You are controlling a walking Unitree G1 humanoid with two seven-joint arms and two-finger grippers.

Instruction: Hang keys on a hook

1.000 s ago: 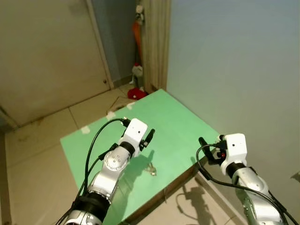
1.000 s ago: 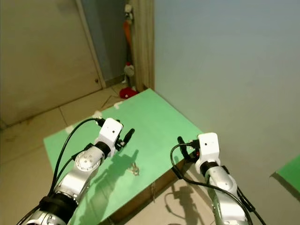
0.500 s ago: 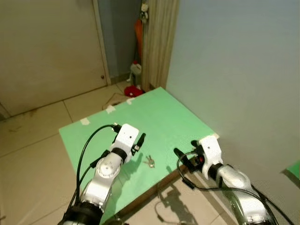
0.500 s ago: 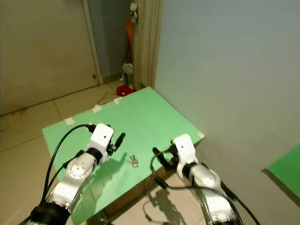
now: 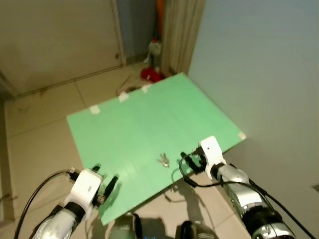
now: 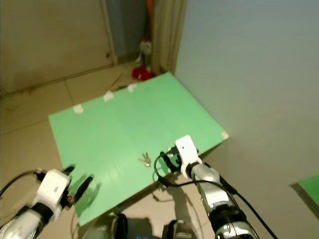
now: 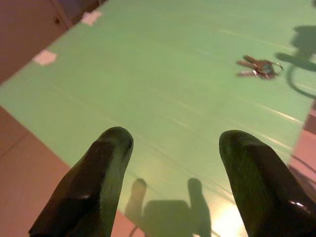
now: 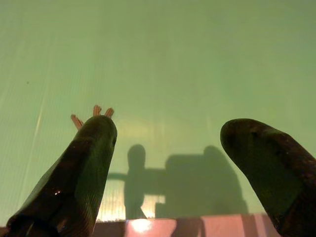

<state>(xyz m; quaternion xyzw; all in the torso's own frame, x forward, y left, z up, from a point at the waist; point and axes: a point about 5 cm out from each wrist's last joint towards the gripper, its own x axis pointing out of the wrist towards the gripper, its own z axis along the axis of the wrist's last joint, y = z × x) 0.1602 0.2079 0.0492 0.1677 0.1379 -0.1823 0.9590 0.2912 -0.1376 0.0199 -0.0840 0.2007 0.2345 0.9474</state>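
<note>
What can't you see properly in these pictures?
- The keys: too small in the eye views to count; in the right wrist view a finger covers most of them.
- The orange thing by the door: cut off by the left eye view's top edge.
- The red thing on the floor: too small to identify.

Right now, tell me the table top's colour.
Light green table top, best seen in the left eye view.
</note>
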